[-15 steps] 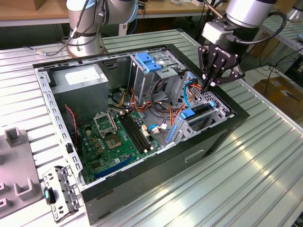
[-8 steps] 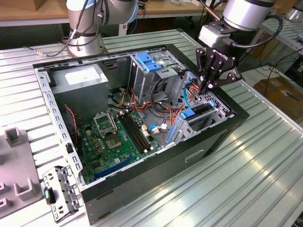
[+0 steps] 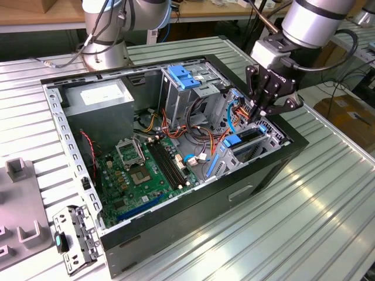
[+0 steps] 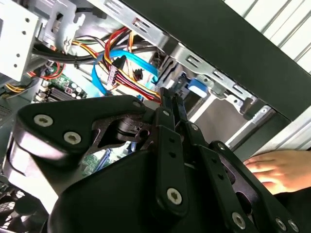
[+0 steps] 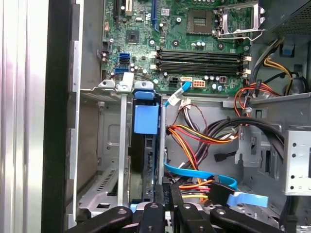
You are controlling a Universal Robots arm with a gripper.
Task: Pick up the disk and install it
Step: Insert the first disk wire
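- Here's the black steel case (image 3: 176, 205), lying open on a ribbed aluminium table (image 3: 304, 222).
- Inside it, flat on the floor, is the green motherboard (image 3: 140, 175) with its long black memory slots and an empty square socket.
- The grey power-supply box (image 3: 96, 96) sits in the far corner, on the exterior view's left.
- A bundle of red, yellow, orange and black cables (image 5: 194, 136) runs through the middle, and a flat blue ribbon (image 5: 194, 172) curls beneath it.
- On the exterior view's right, the bare sheet-metal cage (image 5: 109, 145) holds the disk (image 5: 146, 165). It stands on edge in its slot, thin and dark between blue plastic rails, with a blue tab (image 5: 146, 119) at its end.
- The gripper (image 3: 262, 114) hangs right over that cage. In both wrist views its slim black fingers (image 4: 167, 104) are nearly closed, most likely with something thin between them.
- The tips are just at the disk's near end, beside the ribbon. I can't tell whether they touch it.
- In the second wrist view, a person's hand (image 4: 277, 170) rests outside the case wall.
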